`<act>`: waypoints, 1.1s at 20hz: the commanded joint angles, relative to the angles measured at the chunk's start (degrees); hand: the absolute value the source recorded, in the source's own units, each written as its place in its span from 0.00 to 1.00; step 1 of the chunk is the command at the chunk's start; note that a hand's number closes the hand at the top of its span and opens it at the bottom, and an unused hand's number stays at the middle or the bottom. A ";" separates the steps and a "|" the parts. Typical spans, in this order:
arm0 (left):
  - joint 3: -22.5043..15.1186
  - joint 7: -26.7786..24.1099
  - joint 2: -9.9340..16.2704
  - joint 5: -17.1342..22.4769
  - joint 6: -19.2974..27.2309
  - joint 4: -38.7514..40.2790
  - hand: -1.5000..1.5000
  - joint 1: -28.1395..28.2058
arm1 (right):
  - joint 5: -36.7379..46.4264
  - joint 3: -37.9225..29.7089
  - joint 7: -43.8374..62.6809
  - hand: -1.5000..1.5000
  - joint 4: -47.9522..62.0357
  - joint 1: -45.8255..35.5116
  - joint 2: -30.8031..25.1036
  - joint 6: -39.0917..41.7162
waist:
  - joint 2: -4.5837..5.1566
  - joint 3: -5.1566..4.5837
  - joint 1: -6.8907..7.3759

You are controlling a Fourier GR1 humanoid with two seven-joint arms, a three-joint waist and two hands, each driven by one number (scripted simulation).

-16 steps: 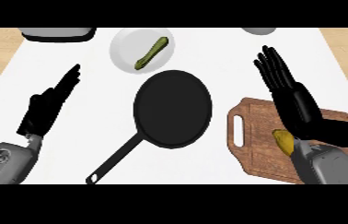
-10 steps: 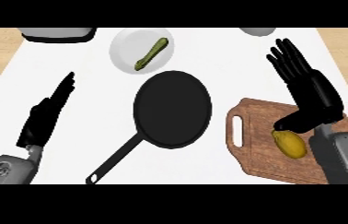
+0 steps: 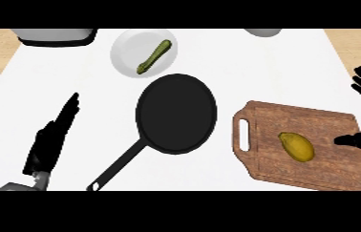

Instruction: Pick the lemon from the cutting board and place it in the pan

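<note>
The yellow lemon (image 3: 297,146) lies on the brown wooden cutting board (image 3: 271,126) at the right, uncovered and untouched. The black pan (image 3: 176,112) sits mid-counter, its handle pointing to the lower left, with nothing in it. My right hand (image 3: 350,140) shows only at the right edge: its thumb tip lies over the board just right of the lemon, and its fingertips (image 3: 356,81) stand far above it, spread apart. My left hand (image 3: 49,142) rests open at the left, fingers straight and pointing up, holding nothing.
A white plate (image 3: 130,47) with a green vegetable (image 3: 153,57) stands behind the pan. A dark-rimmed container (image 3: 53,35) is at the back left and a grey bowl (image 3: 262,32) at the back edge. Wooden counter edges show at both far corners.
My right hand has slid right, mostly out of view, uncovering the lemon and the board. The left hand has drifted slightly down. The lemon has not moved.
</note>
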 commanded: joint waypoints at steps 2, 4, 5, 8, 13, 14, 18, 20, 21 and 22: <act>-0.96 2.61 -1.29 -0.84 0.97 -2.42 0.50 0.32 | 7.72 1.57 -4.79 0.00 2.34 0.77 -10.44 8.37 | 0.11 0.03 0.18; -2.65 1.68 -3.72 -3.16 3.26 -2.55 0.50 1.54 | 8.23 2.03 -4.19 0.00 3.96 -2.43 -12.72 12.21 | 0.17 -0.01 0.52; 0.48 2.44 -0.50 -1.00 0.22 -2.55 0.50 -0.12 | 11.17 4.87 -4.51 0.00 1.48 -2.14 -11.51 11.44 | 0.14 -0.02 0.46; -1.52 0.34 -4.18 -3.23 2.34 -1.17 0.50 1.38 | 10.28 4.85 -4.27 0.00 3.73 -6.68 -15.63 19.92 | 0.23 -0.05 0.60; -1.51 1.98 -3.32 -4.13 1.50 -4.19 0.50 3.37 | 11.87 10.72 1.36 0.00 -0.94 -10.41 -12.51 25.29 | 0.17 -0.05 0.85; 0.19 4.41 -2.31 -3.76 0.61 -4.76 0.50 1.56 | 11.10 9.62 1.98 0.00 -0.47 -12.44 -12.11 26.92 | 0.14 -0.04 0.56; 1.27 2.02 -3.36 -3.54 -0.73 -3.91 0.50 3.30 | 12.28 12.58 13.73 0.00 -6.29 -15.51 -7.92 26.20 | 0.06 -0.11 0.29; 1.91 -0.04 -3.91 -4.44 -1.34 -2.60 0.50 4.24 | 12.48 12.04 14.98 0.00 -5.35 -14.70 -8.04 29.06 | 0.07 -0.09 0.11; -0.75 3.99 -6.36 -7.06 2.54 -5.71 0.50 3.38 | 11.57 13.60 19.59 0.00 -7.46 -16.06 -6.26 28.66 | 0.01 -0.09 0.16; 2.62 1.52 -2.04 -4.47 -2.07 -6.57 0.50 6.24 | 16.01 13.91 13.36 0.00 -2.18 -15.14 -5.78 29.28 | 0.12 -0.04 0.58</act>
